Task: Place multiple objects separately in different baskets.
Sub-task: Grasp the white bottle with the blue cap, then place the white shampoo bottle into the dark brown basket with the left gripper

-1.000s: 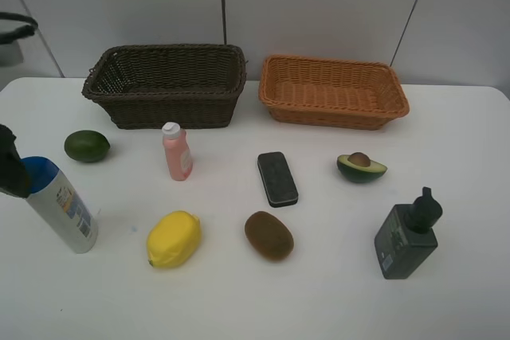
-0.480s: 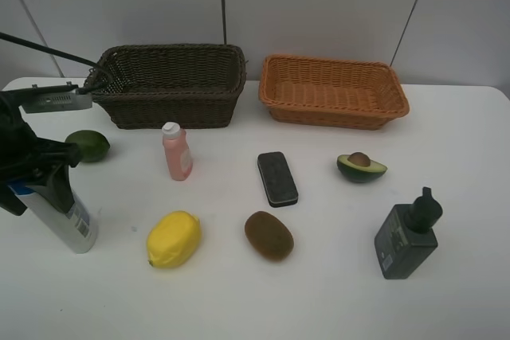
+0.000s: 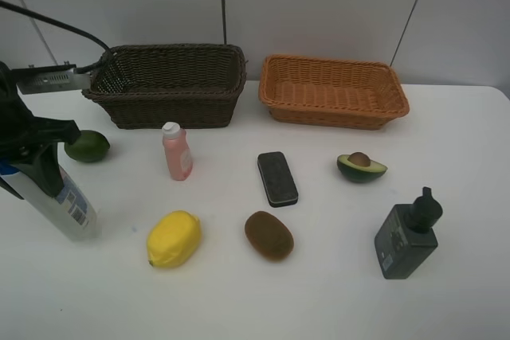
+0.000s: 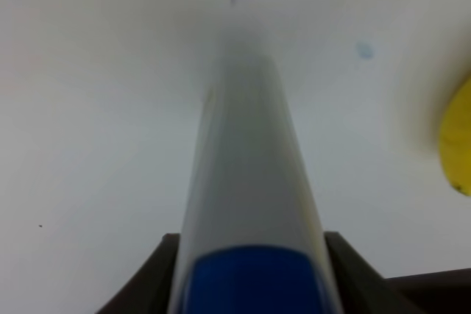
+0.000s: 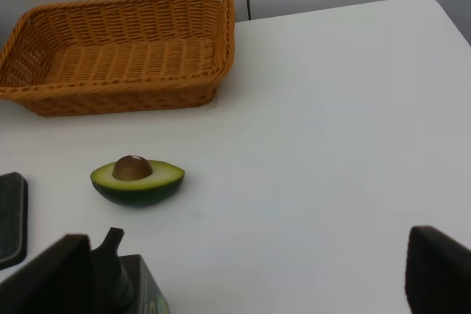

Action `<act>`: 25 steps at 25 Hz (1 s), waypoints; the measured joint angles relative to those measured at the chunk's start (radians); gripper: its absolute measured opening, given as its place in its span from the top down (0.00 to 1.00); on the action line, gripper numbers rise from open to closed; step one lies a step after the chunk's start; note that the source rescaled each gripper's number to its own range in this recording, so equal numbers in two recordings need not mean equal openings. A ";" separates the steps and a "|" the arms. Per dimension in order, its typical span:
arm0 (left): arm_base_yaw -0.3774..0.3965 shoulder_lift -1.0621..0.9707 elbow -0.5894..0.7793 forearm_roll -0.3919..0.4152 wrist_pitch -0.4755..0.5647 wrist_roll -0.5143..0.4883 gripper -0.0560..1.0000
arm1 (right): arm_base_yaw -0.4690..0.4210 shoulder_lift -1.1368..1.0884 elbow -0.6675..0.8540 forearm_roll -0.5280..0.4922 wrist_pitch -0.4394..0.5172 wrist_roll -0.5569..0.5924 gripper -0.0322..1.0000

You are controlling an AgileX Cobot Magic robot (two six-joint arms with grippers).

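My left gripper (image 3: 36,169) is shut on the capped end of the blue-capped white bottle (image 3: 74,209), which leans at the table's left edge. The left wrist view shows that bottle (image 4: 246,159) running between both fingers. In the right wrist view my right gripper (image 5: 250,277) is open and holds nothing; the dark grey pump bottle (image 5: 129,284) is beside one finger. On the table lie a green fruit (image 3: 88,146), pink bottle (image 3: 177,151), flat black block (image 3: 277,178), halved avocado (image 3: 361,167), lemon (image 3: 174,238), kiwi (image 3: 268,235) and the pump bottle (image 3: 408,236).
The dark brown basket (image 3: 175,105) and the orange-tan basket (image 3: 335,113) stand side by side at the back, against the wall; no item shows in either. The right arm is out of the high view. A cable runs from the left arm past the dark basket.
My left gripper came in over the bottle's cap and closed on it. The bottle's lower end now sits a little higher in the view. The right gripper stayed open.
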 joint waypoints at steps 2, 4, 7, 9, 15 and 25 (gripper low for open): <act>0.000 -0.003 -0.105 -0.015 0.058 -0.009 0.88 | 0.000 0.000 0.000 0.000 0.000 0.000 0.00; 0.000 0.005 -0.217 -0.032 0.099 -0.009 0.88 | 0.000 0.000 0.000 0.000 0.000 0.000 0.00; 0.000 0.067 -0.415 -0.048 0.115 -0.014 0.88 | 0.000 0.000 0.000 0.000 0.000 0.000 0.00; 0.000 0.147 -0.565 -0.051 0.116 -0.015 0.88 | 0.000 0.000 0.000 0.000 0.000 0.000 0.00; 0.000 0.470 -0.983 -0.051 0.117 -0.022 0.88 | 0.000 0.000 0.000 0.000 0.000 0.000 0.00; 0.000 0.831 -1.351 -0.050 0.117 -0.057 0.47 | 0.000 0.000 0.000 0.000 0.000 0.000 0.00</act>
